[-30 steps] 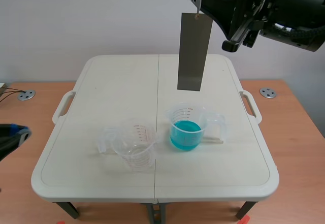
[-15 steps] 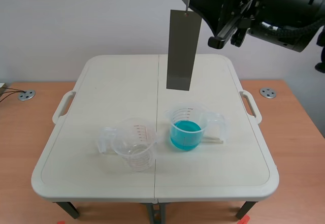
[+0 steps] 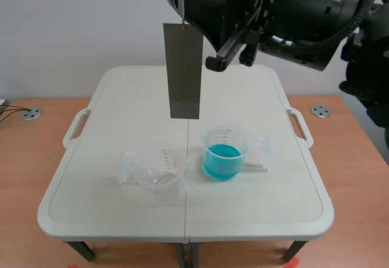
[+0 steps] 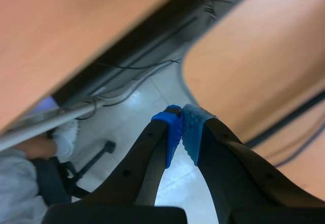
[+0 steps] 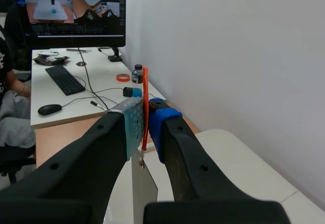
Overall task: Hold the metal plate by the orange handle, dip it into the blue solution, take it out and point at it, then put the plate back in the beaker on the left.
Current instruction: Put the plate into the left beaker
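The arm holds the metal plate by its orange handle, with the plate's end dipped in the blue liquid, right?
Not dipped. The right gripper holds the metal plate by its orange handle, but the scene view shows the plate hanging in the air, clear of the blue solution.

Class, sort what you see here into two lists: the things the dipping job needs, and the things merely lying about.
For the job:
metal plate
orange handle
right hand, shut on the handle
beaker of blue liquid
empty beaker

Lying about, on the desk behind:
monitor
keyboard
mouse
roll of tape
small bottle
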